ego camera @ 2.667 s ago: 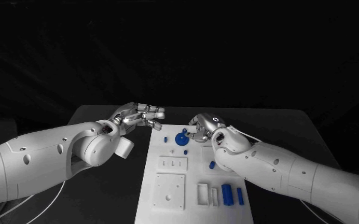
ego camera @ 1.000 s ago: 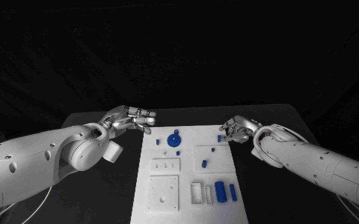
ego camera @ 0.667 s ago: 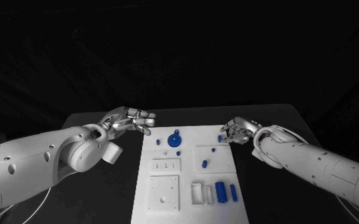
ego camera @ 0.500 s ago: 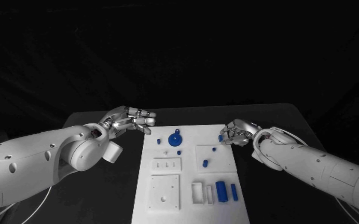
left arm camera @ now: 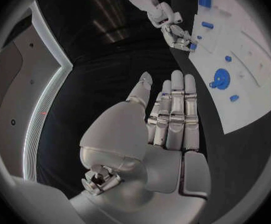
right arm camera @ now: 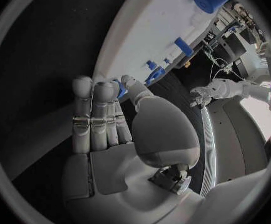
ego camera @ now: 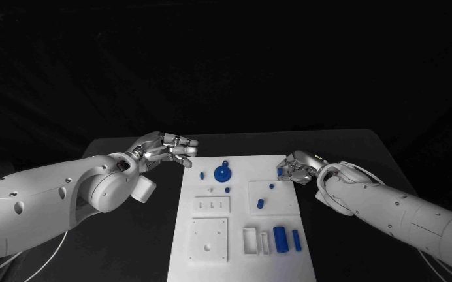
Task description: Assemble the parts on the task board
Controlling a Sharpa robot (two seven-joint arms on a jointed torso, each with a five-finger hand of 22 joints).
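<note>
The white board (ego camera: 240, 217) sits bottom centre of the head view, with blue pieces on it: a round one (ego camera: 223, 174) near its top, a fat peg (ego camera: 279, 237) lower right. We reckon we're mid-pick: our right hand (ego camera: 300, 168), at the board's right edge, has fingers bunched by a small blue bit (ego camera: 283, 173); whether they grip it, we can't tell. Next it needs seating. Left hand (ego camera: 168, 148), upper left of the board, holds nothing, fingers loosely apart.

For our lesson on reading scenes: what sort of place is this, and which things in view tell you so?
Probably a robotics lab test bench: a flat white task board bearing small blue parts such as a round blue wheel-like piece lies on a black table against a dark backdrop, flanked by silver many-fingered robot hands.
</note>
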